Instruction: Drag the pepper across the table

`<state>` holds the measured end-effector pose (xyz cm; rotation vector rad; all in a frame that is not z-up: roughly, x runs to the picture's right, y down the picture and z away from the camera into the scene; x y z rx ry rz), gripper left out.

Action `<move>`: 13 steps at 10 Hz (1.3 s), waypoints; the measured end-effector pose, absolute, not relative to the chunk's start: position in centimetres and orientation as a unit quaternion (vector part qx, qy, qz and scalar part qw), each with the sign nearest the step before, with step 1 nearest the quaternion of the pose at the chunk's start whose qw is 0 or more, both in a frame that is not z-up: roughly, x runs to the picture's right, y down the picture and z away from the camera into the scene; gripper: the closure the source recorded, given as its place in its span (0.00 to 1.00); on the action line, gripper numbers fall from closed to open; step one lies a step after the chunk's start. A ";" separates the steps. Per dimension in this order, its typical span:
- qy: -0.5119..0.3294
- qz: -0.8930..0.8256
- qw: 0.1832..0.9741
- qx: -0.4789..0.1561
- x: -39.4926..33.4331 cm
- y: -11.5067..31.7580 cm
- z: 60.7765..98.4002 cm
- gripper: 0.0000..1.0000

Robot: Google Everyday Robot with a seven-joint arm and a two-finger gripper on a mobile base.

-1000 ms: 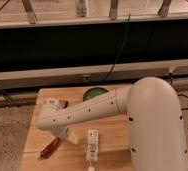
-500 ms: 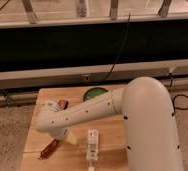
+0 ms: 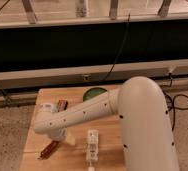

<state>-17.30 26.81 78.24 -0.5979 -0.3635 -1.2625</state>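
Observation:
The pepper point(image 3: 49, 149) is a small reddish-brown tapered thing lying on the light wooden table point(image 3: 107, 150) near its front left corner. My white arm reaches from the right across the table to the left. My gripper point(image 3: 60, 135) hangs below the end of the arm, just above and to the right of the pepper's upper end. The arm hides part of it, and I cannot tell whether it touches the pepper.
A white strip point(image 3: 92, 145) lies to the right of the pepper. A dark brown bar point(image 3: 62, 104) sits at the back left. A green bowl point(image 3: 94, 93) stands at the back edge. Cables run behind the table.
My arm's elbow has shifted a little to the left and towards the camera. The pepper stays in about the same place.

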 end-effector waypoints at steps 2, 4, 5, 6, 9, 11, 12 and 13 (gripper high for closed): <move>-0.170 -0.585 0.744 -0.273 -17.7 27.2 78.4 0.20; -0.169 -0.590 0.741 -0.273 -17.9 27.2 78.4 0.20; -0.170 -0.594 0.737 -0.273 -18.1 27.4 78.4 0.20; -0.170 -0.598 0.734 -0.273 -18.3 27.5 78.4 0.20; -0.172 -0.604 0.729 -0.273 -18.7 27.8 78.6 0.20; -0.171 -0.612 0.722 -0.272 -19.3 28.2 78.5 0.22; -0.171 -0.614 0.721 -0.272 -19.4 28.3 78.5 0.23; -0.171 -0.618 0.718 -0.271 -19.6 28.4 78.4 0.23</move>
